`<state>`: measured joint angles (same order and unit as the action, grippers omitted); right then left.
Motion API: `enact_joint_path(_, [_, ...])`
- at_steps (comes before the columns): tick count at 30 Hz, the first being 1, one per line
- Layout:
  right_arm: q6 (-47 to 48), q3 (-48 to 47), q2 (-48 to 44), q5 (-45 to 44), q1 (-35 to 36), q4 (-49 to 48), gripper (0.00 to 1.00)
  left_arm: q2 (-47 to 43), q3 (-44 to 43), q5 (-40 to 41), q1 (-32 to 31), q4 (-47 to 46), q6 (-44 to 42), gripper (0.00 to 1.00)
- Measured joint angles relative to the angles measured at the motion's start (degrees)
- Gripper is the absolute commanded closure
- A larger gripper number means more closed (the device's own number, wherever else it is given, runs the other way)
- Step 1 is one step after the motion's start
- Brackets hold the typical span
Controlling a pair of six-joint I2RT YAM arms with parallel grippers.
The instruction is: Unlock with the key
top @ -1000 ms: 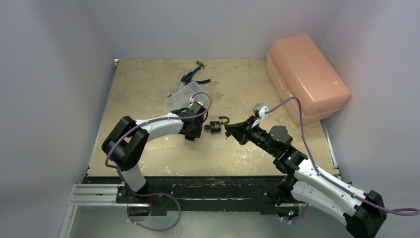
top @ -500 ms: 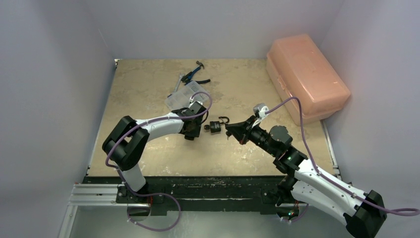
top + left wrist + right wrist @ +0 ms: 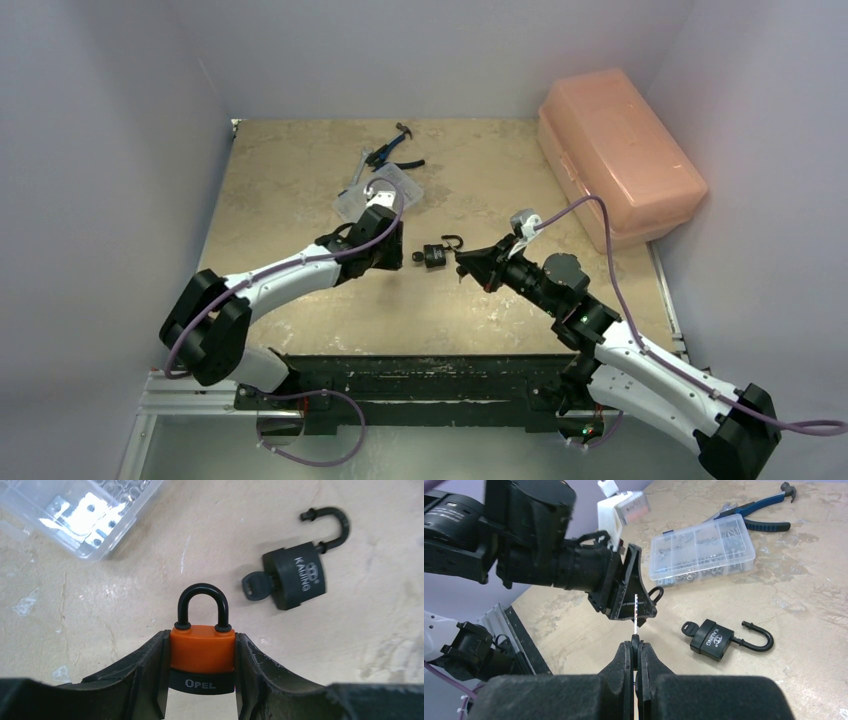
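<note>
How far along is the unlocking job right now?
Done: the black padlock lies on the table, shackle open, a key in it. In hand: the left gripper clamps the orange padlock, shackle closed; the right gripper pinches a second key. Left: that key has yet to enter the orange padlock and turn.

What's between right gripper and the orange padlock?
Top view: the open black padlock, key in it, lies on the table between right gripper and orange padlock; right wrist view shows it slightly aside.
</note>
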<state>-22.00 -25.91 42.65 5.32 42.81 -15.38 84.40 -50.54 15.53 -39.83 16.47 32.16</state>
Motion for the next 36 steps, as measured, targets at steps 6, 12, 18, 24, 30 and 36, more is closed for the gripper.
enact_joint_path(6, [-0.02, 0.00, 0.87, 0.07, 0.00, 0.02, 1.00, -4.24, 3.34, -2.03, 0.00, -5.42, 3.54, 1.00])
enact_joint_path(12, [-0.11, 0.00, 0.92, 0.13, 0.00, -0.42, 1.00, -9.27, 6.29, -2.91, 0.00, -7.23, 6.93, 1.00])
enact_joint_path(18, [-0.68, 0.00, 0.87, 0.11, 0.00, -1.22, 1.00, -18.97, 12.57, -2.91, 0.00, -14.84, 8.22, 1.00])
enact_joint_path(24, [-1.16, 0.00, -0.13, -0.20, 0.00, -2.14, 1.00, -22.18, 17.46, -8.13, 0.07, -27.34, 11.80, 1.00])
enact_joint_path(30, [-1.38, 0.00, -1.92, -1.38, 0.00, -2.12, 1.00, -22.29, 17.70, -8.96, 0.04, -32.13, 20.70, 1.00])
enact_joint_path(36, [-1.84, 0.02, -3.26, -2.56, 0.00, -1.73, 1.00, -23.19, 22.67, -8.68, 0.04, -42.60, 32.13, 1.00])
